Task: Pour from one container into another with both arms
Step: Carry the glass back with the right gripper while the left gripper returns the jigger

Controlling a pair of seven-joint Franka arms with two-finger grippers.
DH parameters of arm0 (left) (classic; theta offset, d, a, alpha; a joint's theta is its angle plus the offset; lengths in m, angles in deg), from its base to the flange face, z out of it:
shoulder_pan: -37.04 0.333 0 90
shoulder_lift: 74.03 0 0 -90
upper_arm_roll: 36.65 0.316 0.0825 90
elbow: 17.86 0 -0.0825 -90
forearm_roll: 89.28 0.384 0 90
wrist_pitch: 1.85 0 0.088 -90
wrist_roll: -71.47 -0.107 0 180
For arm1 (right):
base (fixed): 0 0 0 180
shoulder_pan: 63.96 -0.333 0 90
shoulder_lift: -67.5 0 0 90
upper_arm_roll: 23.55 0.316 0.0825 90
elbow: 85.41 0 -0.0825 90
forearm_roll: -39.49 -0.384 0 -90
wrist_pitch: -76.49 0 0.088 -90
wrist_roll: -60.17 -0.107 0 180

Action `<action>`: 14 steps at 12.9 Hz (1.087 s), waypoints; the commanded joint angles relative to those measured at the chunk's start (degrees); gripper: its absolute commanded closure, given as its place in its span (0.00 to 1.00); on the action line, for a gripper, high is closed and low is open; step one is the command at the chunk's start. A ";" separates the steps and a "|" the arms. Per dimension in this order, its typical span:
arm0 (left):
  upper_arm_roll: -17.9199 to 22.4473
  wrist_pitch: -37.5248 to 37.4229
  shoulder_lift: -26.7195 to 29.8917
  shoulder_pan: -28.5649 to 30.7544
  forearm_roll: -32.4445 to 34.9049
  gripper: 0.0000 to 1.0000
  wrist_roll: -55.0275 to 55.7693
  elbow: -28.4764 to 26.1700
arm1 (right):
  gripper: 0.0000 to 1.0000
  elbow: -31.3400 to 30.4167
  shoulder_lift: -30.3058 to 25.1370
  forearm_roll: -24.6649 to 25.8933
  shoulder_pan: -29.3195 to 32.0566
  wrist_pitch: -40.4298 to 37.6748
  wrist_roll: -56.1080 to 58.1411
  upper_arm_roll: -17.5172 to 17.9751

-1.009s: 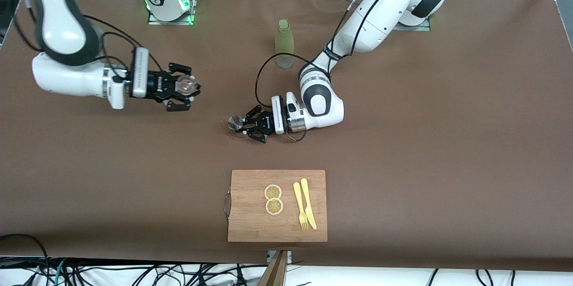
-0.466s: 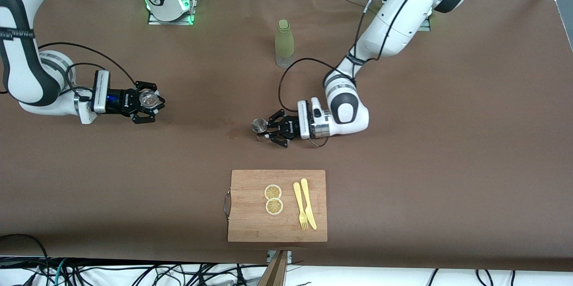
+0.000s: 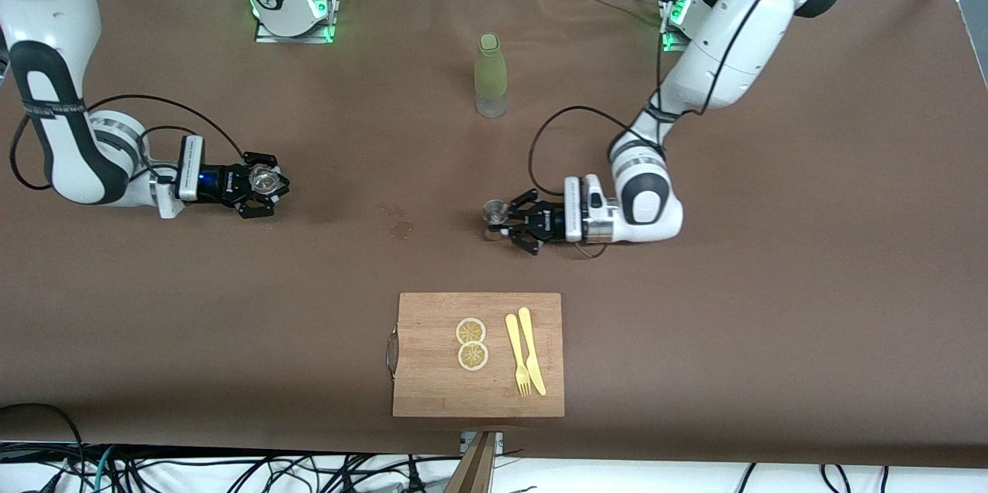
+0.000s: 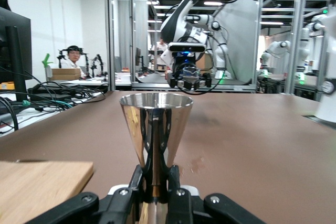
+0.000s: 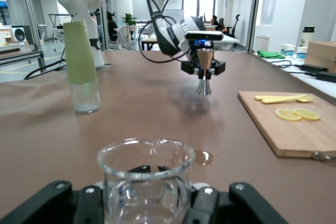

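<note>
The jigger [image 3: 494,210] is hanging upright over the table [image 3: 772,323], just toward three o'clock of centre on the front view's dial. The left gripper [image 3: 502,221] is clamping its narrow waist with its fingers closed tight on it. The right gripper [image 3: 266,188] is pinching the tumbler [image 3: 265,180] the same way, fingers closed around the glass, out at nine o'clock. The cutting board [image 3: 432,369] is lying at six and the green bottle [image 3: 491,75] is standing at twelve. Wet spots [image 3: 400,228] are showing between the two containers.

Both containers are being gripped but are sitting well apart and level. No pour is happening, and I cannot tell whether the tumbler is holding liquid.
</note>
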 commanded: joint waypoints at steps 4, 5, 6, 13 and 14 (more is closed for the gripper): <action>7.61 -15.50 4.97 9.01 14.79 1.00 -2.00 -6.70 | 0.89 2.90 5.38 -0.59 0.36 1.94 6.72 0.12; 9.11 -19.10 5.06 10.59 17.69 1.00 -2.18 -6.79 | 0.89 3.16 6.69 -0.67 0.36 2.03 7.52 0.12; 11.13 -22.36 4.97 12.00 20.59 1.00 -3.14 -7.05 | 0.89 4.03 8.01 -1.28 0.36 2.03 8.22 0.12; 22.65 -36.62 4.79 20.00 34.93 1.00 -13.41 -7.58 | 0.87 12.72 16.97 -4.10 0.19 3.70 10.96 1.08; 23.70 -37.59 4.71 20.71 36.34 1.00 -14.73 -7.58 | 0.87 14.13 18.21 -4.19 0.19 3.70 10.96 1.95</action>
